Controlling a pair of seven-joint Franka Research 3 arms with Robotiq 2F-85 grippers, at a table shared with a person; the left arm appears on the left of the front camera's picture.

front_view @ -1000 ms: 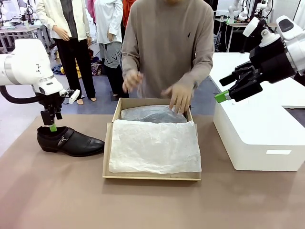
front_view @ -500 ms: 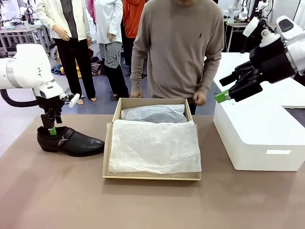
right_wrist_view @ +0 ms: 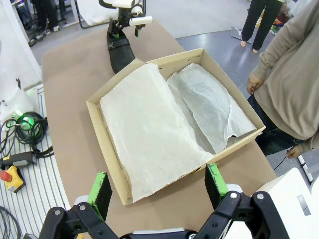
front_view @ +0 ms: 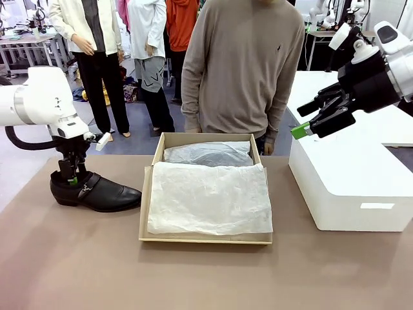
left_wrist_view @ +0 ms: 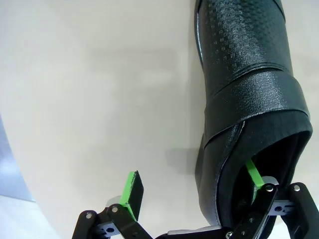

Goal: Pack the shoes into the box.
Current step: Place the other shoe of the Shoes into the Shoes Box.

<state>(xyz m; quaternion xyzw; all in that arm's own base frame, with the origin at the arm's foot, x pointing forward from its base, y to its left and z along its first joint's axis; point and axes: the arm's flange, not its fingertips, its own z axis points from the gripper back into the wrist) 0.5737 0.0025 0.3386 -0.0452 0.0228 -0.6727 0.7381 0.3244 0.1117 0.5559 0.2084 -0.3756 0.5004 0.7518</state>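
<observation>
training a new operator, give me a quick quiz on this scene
1. True or false: the left gripper is shut on the shoe.
2. Where is the shoe? A on the table beside the box; B inside the box; C lifted in the air.
3. What lines the box?
Key: 1 false, it is open, astride the shoe's heel rim; 2 A; 3 white tissue paper.

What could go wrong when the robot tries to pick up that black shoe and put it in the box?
1. The left tool straddles just the heel rim of the shoe, jaws open. Gripped there, the glossy shoe might slip or tip toe-down when lifted.
2. Tissue lies spread across the box, so the shoe could land on top and crumple it.
</observation>
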